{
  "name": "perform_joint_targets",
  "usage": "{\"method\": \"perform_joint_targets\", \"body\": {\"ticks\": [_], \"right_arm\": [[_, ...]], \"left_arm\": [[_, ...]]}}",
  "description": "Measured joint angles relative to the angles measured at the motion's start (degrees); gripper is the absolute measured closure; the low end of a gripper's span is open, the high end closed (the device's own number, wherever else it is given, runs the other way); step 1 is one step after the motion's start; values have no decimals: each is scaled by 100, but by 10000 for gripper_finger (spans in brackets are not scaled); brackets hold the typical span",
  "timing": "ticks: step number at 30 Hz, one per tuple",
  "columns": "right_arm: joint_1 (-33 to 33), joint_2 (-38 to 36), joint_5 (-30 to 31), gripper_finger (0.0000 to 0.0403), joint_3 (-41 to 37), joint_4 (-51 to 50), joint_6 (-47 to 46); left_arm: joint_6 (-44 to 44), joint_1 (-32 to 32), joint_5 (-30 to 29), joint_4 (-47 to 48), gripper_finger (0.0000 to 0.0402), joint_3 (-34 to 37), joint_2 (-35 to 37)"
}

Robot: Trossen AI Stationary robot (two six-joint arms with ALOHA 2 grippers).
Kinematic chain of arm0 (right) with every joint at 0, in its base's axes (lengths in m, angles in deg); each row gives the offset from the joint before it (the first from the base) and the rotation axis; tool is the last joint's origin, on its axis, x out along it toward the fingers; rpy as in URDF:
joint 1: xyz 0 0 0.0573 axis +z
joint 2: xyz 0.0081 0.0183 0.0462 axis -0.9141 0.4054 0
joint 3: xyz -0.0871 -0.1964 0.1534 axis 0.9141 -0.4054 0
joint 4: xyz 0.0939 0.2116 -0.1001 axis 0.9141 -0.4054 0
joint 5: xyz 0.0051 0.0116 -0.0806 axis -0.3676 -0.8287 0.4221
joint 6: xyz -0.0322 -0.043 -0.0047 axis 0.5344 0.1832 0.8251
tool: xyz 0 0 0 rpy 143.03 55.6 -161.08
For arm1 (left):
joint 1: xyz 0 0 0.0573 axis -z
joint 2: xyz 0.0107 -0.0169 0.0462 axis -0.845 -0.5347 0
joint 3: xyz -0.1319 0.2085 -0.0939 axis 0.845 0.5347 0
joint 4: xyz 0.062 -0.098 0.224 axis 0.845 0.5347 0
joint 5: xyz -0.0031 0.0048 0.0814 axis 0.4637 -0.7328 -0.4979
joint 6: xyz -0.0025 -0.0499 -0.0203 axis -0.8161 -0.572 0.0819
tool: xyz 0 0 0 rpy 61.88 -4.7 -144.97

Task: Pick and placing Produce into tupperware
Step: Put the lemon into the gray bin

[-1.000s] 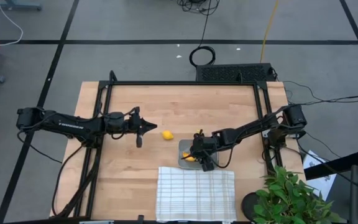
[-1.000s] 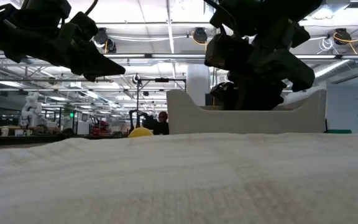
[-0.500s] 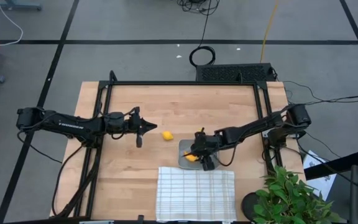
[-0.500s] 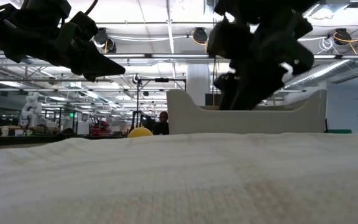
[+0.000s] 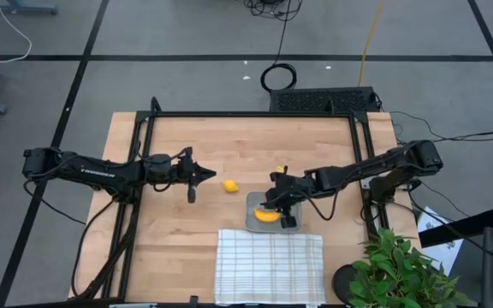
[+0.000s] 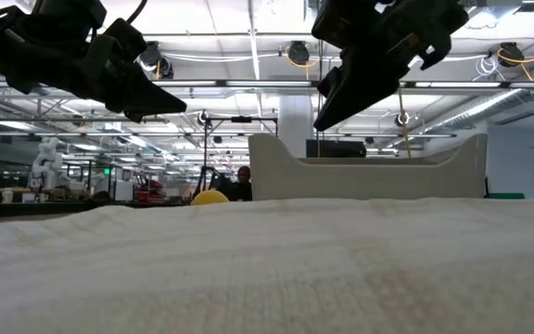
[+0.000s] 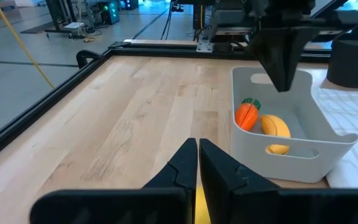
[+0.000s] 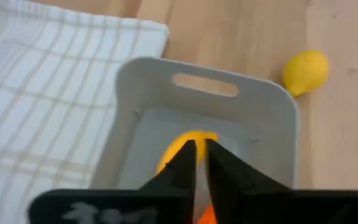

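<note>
Now our right end effector point(image 5: 274, 198) hovers closed and empty above the tupperware point(image 7: 328, 143), where carrot point(image 7: 247, 116) and banana point(image 7: 275, 126) lie below it; the lemon point(image 5: 230, 185) waits on the table point(image 5: 229, 145) beside it, near the closed left end effector point(image 5: 197, 178).

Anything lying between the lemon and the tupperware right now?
Nothing: in the high view, only bare wood separates the lemon from the tupperware. The right wrist view shows the same.

Pale wood table point(image 5: 246, 145) – matt, smooth; grey plastic tupperware point(image 7: 303, 146); woven checked cloth point(image 5: 268, 265).
</note>
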Motion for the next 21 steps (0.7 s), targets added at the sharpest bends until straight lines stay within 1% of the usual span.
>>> {"method": "perform_joint_targets", "body": {"ticks": [5, 8, 15, 18, 21], "right_arm": [[-166, 3, -32, 396, 0, 188, 137], [-273, 6, -298, 401, 0, 289, 181], [-383, 4, -319, 402, 0, 356, 274], [-459, -71, -328, 402, -1, 290, 292], [-547, -227, -329, 403, -3, 305, 322]], "left_arm": [[3, 0, 0, 5, 380, 0, 0], [115, 0, 0, 3, 380, 0, 0], [394, 12, -2, -114, 384, 0, 2], [541, 111, -180, -180, 398, 0, 2], [689, 258, -500, -179, 397, 0, 2]]}}
